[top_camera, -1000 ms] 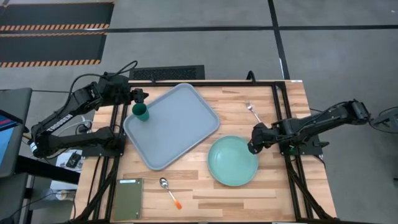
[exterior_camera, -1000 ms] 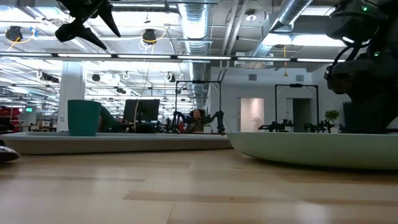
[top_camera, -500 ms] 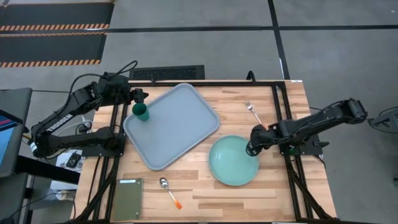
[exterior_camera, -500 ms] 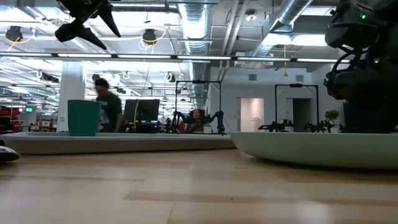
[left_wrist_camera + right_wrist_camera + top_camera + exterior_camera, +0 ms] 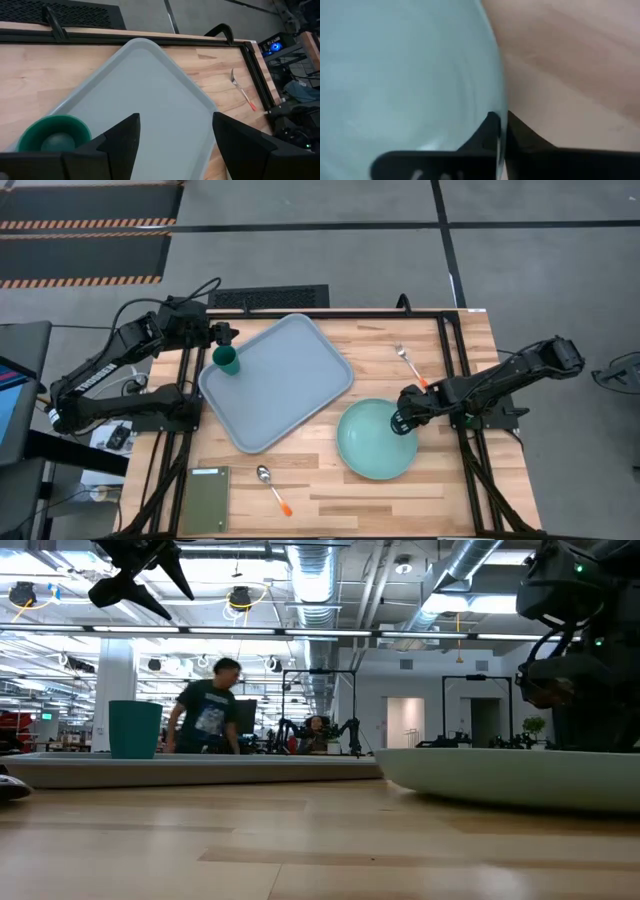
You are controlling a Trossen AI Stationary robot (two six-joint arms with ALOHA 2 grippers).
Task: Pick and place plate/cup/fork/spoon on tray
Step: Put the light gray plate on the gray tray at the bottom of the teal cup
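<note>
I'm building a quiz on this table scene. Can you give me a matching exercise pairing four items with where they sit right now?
Things:
1. small dark green cup
2. round pale mint-green plate
3. silver fork with orange handle end
4. silver spoon with orange handle end

Places:
A. beside the dark olive-green flat rectangle
B. on the large grey-blue tray
C. rim between the right gripper fingers
D. bare wood, table's far right part

Pairs: 1-B, 2-C, 3-D, 4-A

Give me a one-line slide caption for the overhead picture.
Right gripper grips the plate by its rim; left gripper hovers, open, above the cup on the tray.
</note>
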